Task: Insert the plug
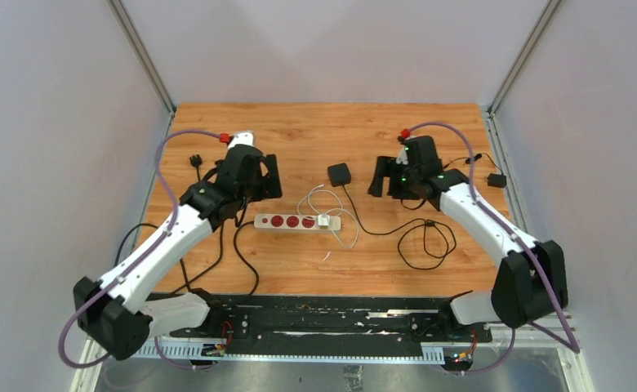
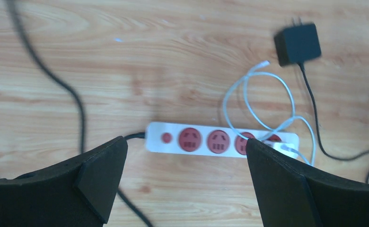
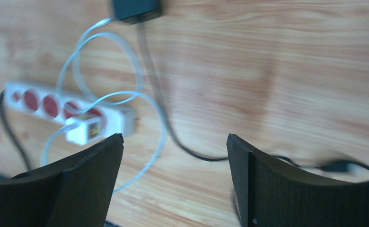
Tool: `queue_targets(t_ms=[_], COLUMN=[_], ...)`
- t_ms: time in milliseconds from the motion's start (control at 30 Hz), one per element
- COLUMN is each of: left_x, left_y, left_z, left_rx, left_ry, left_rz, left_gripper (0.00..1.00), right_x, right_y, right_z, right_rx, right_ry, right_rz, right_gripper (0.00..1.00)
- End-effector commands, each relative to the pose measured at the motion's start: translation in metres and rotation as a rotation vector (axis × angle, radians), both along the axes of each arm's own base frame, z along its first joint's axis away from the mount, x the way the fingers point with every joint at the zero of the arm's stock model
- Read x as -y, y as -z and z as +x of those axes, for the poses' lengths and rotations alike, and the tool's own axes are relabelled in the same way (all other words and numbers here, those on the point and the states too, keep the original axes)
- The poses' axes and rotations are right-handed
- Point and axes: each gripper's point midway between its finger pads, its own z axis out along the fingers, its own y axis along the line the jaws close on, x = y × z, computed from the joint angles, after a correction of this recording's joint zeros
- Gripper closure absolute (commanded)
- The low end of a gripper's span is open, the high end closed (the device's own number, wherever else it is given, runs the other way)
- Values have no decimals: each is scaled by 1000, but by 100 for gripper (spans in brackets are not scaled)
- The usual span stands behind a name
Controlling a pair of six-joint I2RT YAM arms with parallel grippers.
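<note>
Jaws gape on each arm; black adapter [image 1: 339, 173] lies beyond power strip [image 1: 287, 221].

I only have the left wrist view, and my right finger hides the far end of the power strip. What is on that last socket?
Observer: A white charger sits on the end socket of the power strip. I cannot tell whether it is fully seated.
Operator: Where is the right gripper?
Observer: The right gripper hovers just right of the black adapter, open and empty.
Operator: Any other plug out of my frame?
Observer: A small black plug on a black cable lies near the right edge of the table.
</note>
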Motion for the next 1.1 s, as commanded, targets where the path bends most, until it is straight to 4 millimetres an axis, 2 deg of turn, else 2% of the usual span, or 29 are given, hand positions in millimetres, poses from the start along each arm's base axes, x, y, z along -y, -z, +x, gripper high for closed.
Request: queue_targets(t_ms=[0, 133, 267, 433, 600, 667, 867, 1067], left_x=[-76, -116, -132, -132, -127, -121, -109, -105], left_y=[-54, -76, -76, -55, -50, -47, -43, -41], left_z=[-16, -35, -46, -42, -34, -31, -22, -18], left_rx=[165, 281, 356, 372, 381, 378, 367, 362], left_ry=[-263, -442, -542, -546, -530, -509, -464, -455], left_rz=[141, 133, 80, 85, 84, 67, 53, 49], left_gripper=[0, 0, 0, 0, 0, 0, 0, 0], right_x=[95, 167, 245, 310, 366, 381, 393, 405], right_y=[0, -16, -27, -29, -13, -3, 23, 44], right_z=[-2, 4, 10, 31, 65, 76, 110, 120], right_rx=[17, 86, 112, 64, -30, -84, -135, -188], right_ry=[241, 448, 681, 866, 823, 811, 765, 796], right_rz=[-147, -244, -394, -427, -653, -717, -687, -650], right_gripper=[13, 2, 0, 0, 1, 0, 1, 1])
